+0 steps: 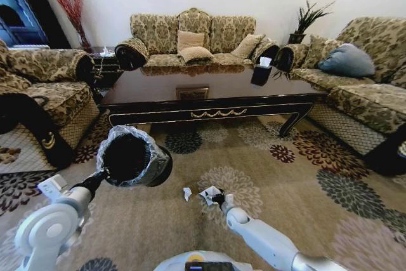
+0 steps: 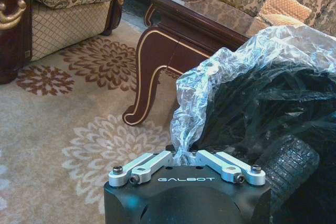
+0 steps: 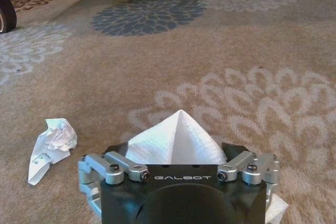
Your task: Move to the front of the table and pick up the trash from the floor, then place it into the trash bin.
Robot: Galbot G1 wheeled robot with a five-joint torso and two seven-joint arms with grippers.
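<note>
Left gripper [image 2: 185, 157]: closed on the bag-lined rim of the bin [image 1: 130, 157], holding it off the carpet at the left, mouth tipped toward the camera. In the left wrist view the bin [image 2: 268, 124] is close up, with a curved leg of the table [image 2: 157, 61] farther back.

Crumpled paper [image 1: 187, 193]: on the carpet [image 1: 285, 195], near centre, just left of the tissue; also in the right wrist view [image 3: 52, 141].

Tissue [image 1: 209, 193]: white, folded, peaked, on the carpet in front of the table [image 1: 209, 96].

Right gripper [image 1: 219, 200]: low at the carpet, jaws spread to either side of the tissue [image 3: 176, 140]; whether it grips the tissue I cannot tell.
</note>
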